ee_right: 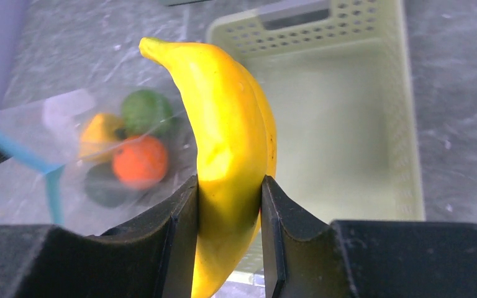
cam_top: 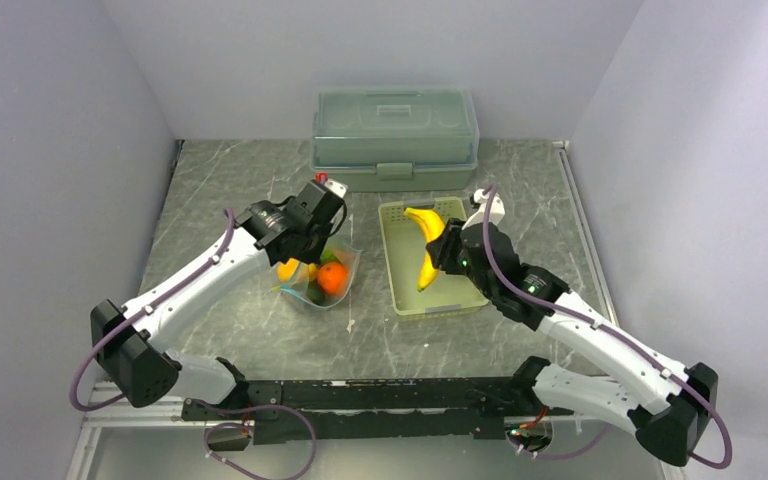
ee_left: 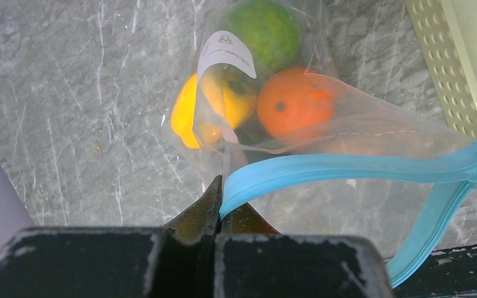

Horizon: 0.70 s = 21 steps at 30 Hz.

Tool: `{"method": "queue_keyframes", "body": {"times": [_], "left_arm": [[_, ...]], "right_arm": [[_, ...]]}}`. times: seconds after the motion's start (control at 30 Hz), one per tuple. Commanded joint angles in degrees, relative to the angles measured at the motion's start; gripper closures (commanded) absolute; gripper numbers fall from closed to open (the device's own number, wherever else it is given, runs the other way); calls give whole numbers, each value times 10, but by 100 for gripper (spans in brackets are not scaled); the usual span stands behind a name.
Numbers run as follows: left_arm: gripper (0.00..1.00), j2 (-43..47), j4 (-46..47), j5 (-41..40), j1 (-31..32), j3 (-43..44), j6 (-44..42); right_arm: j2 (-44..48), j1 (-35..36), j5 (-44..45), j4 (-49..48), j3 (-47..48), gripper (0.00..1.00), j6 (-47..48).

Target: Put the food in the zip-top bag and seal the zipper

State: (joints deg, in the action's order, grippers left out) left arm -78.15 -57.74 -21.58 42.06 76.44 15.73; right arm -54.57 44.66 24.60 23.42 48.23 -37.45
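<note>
The clear zip-top bag (ee_left: 372, 143) lies on the table with its mouth held open. Its teal-blue zipper (ee_left: 360, 166) curves from my left gripper (ee_left: 223, 194), which is shut on the strip's near end. Inside the bag are an orange ball (ee_left: 293, 109), a light green round fruit (ee_left: 264, 30), a yellow pepper (ee_left: 220, 99) and a dark green avocado (ee_right: 102, 185). My right gripper (ee_right: 228, 214) is shut on the yellow bananas (ee_right: 227, 136) and holds them above the pale green basket (ee_right: 348, 130). From above, the bananas (cam_top: 426, 245) hang to the right of the bag (cam_top: 322, 275).
A large translucent green lidded box (cam_top: 395, 135) stands at the back. The slotted basket (cam_top: 410, 295) sits right of the bag, its perforated wall (ee_left: 444, 68) close to the bag's mouth. A raised table rim (cam_top: 585, 230) runs along the right.
</note>
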Motion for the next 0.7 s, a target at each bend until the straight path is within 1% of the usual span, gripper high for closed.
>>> {"method": "queue_keyframes", "body": {"times": [0.0, 0.2, 0.3, 0.47, 0.67], "left_arm": [[100, -8, 5, 12, -3, 33, -1], [100, -15, 2, 20, -2, 43, 2], [100, -17, 1, 21, -3, 45, 3], [100, -18, -1, 23, -3, 50, 1], [100, -18, -6, 24, -3, 58, -3]], "right_arm": [[16, 2, -115, -50, 20, 100, 72], [21, 14, -209, -58, 30, 100, 76], [11, 35, -235, -58, 41, 100, 72], [-1, 81, -242, -47, 74, 100, 74], [-40, 115, -240, 9, 131, 100, 59]]}}
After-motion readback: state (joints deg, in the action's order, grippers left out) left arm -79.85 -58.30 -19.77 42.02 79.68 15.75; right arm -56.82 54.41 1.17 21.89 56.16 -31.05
